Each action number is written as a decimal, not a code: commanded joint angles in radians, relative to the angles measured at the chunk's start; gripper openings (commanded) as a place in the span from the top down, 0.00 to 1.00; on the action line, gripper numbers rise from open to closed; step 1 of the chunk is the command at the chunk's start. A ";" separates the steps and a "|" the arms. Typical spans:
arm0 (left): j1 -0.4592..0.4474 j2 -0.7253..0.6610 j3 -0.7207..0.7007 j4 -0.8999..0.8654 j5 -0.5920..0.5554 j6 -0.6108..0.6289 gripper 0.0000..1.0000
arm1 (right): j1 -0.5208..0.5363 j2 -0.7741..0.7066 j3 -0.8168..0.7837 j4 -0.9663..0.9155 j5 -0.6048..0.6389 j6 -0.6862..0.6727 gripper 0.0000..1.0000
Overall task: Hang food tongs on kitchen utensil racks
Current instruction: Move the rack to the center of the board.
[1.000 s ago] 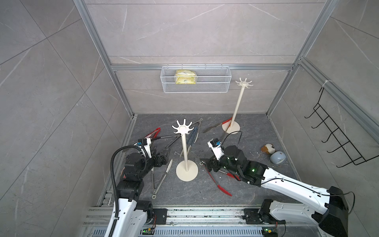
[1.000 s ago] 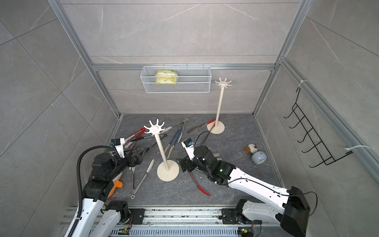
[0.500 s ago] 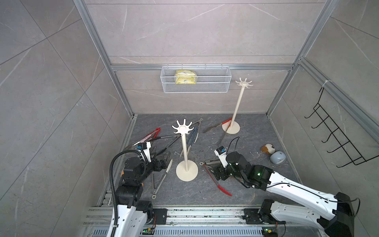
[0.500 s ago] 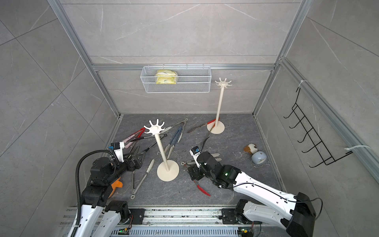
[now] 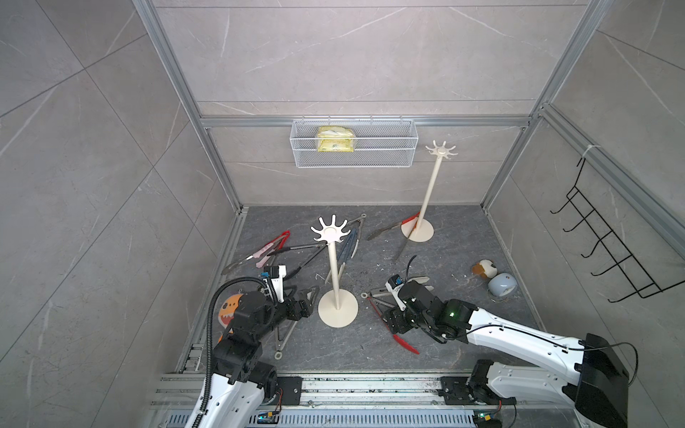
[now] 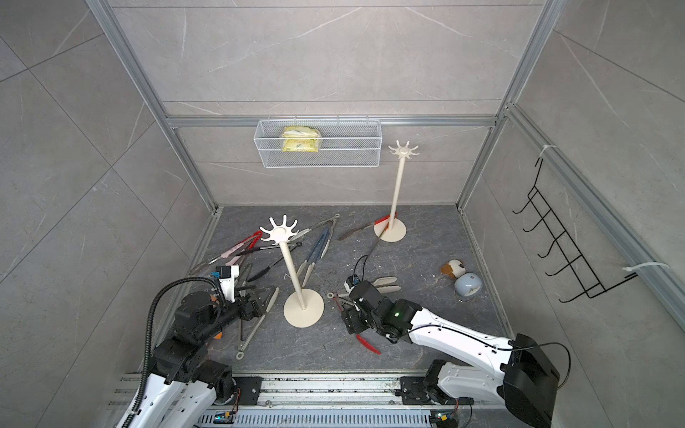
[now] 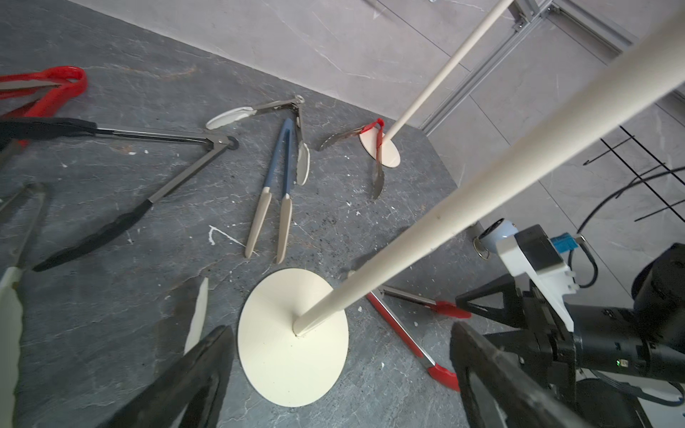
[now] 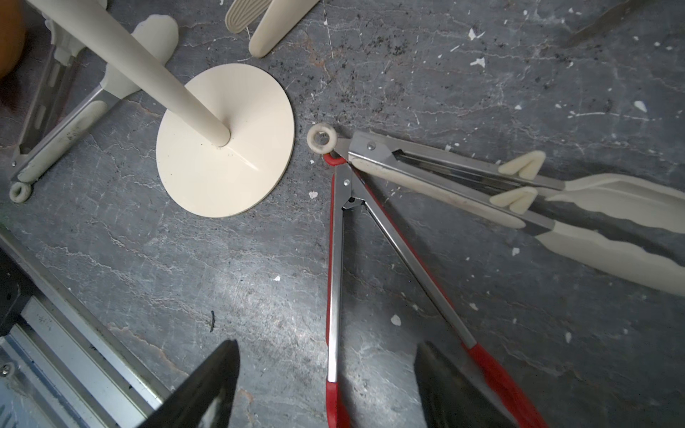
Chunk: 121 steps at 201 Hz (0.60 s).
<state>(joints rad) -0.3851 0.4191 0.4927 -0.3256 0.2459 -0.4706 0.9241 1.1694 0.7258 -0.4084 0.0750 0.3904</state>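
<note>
Several food tongs lie on the dark floor around two cream pole racks, the near rack (image 5: 333, 274) and the far rack (image 5: 430, 192). My right gripper (image 8: 328, 348) hovers open over the red-tipped tongs (image 8: 333, 259). One of their arms runs between its fingers untouched, and the other passes by a finger. Cream tongs (image 8: 444, 174) lie beside them, hinge to hinge. My left gripper (image 7: 339, 333) is open and empty, facing the near rack's base (image 7: 293, 355). Blue-grey tongs (image 7: 276, 163) and black tongs (image 7: 178, 181) lie beyond it. Nothing hangs on either rack.
A wire basket (image 5: 354, 148) with a yellow pack hangs on the back wall, and a black hook rack (image 5: 608, 241) on the right wall. Two small toys (image 5: 502, 285) sit at the right of the floor. Red-handled tongs (image 7: 376, 174) lean across the far rack's base.
My right gripper has drawn back from the near rack's base toward the front, over the red tongs, its jaws narrowing slightly. My left gripper has edged right, toward the rack base.
</note>
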 commanded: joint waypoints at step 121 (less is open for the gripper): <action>-0.294 0.396 0.086 0.529 -0.392 0.204 0.21 | -0.003 0.010 0.015 0.023 0.013 -0.008 0.25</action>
<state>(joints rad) -0.6754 0.7837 0.5224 0.0540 -0.1249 -0.3080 0.9241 1.1904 0.7258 -0.3843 0.0719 0.3927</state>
